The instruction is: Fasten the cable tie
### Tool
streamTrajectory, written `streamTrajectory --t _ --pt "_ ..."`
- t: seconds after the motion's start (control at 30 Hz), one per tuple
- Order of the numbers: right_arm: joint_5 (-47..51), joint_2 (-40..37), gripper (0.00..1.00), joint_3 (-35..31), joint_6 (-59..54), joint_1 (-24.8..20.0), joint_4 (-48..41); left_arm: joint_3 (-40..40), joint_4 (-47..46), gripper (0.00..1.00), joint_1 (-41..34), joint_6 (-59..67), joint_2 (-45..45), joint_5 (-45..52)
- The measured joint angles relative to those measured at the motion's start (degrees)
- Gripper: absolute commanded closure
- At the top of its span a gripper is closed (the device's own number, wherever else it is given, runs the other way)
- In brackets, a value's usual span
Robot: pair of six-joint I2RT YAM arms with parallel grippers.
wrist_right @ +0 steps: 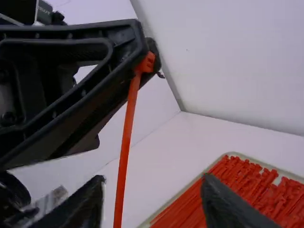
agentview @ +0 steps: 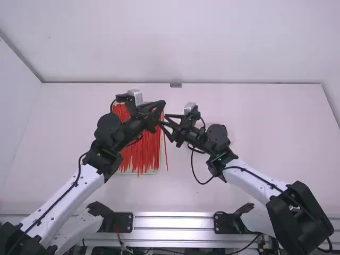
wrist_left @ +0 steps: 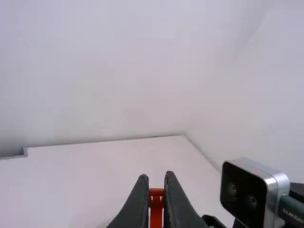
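The left jaws pinch the cable tie (wrist_left: 156, 202) by its head, raised above the surface (agentview: 255, 122) beside the spare ties (agentview: 144, 151). Its strap (wrist_right: 126, 137) runs toward the right jaws, spread either side of it and judged nearest for threading.

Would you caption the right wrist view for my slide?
Left gripper clamps one red cable tie by its head.

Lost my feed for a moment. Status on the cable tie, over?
Left gripper shut on cable tie head. Right gripper open, strap between its fingers, ungrasped. Tie not looped yet. Spare ties on tray below.
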Motion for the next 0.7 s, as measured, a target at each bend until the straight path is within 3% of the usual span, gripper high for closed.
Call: streamTrajectory --t 0.03,0.07,0.13,0.17,0.47,0.57,0.67,0.7 --pt "0.0 0.0 0.82 0.0 0.0 0.0 0.0 0.0 0.0 0.98 -0.1 0.0 0.0 0.0" --pt "0.0 0.0 0.83 0.0 -0.1 0.0 0.0 0.0 0.1 0.98 -0.1 0.0 0.0 0.0" --pt "0.0 0.0 0.98 0.0 0.1 0.0 0.0 0.0 0.7 0.98 -0.1 0.0 0.7 0.0" --pt "0.0 0.0 1.00 0.0 -0.1 0.0 0.1 0.0 0.7 0.98 -0.2 0.0 0.9 0.0" --pt "-1.2 0.2 1.00 0.0 0.0 -1.2 -0.4 0.0 3.3 0.98 -0.2 -1.5 4.1 0.0" --pt "-1.3 0.2 1.00 0.0 0.0 -1.2 -0.5 0.0 3.6 0.85 -0.3 -1.5 4.4 0.0" --pt "-1.5 0.2 1.00 0.0 0.0 -1.4 -0.3 0.0 3.3 0.65 -0.2 -1.5 4.4 0.0" --pt "-2.2 0.2 1.00 0.0 0.0 -1.9 -0.3 0.0 3.2 0.54 0.0 -1.3 4.4 0.0"
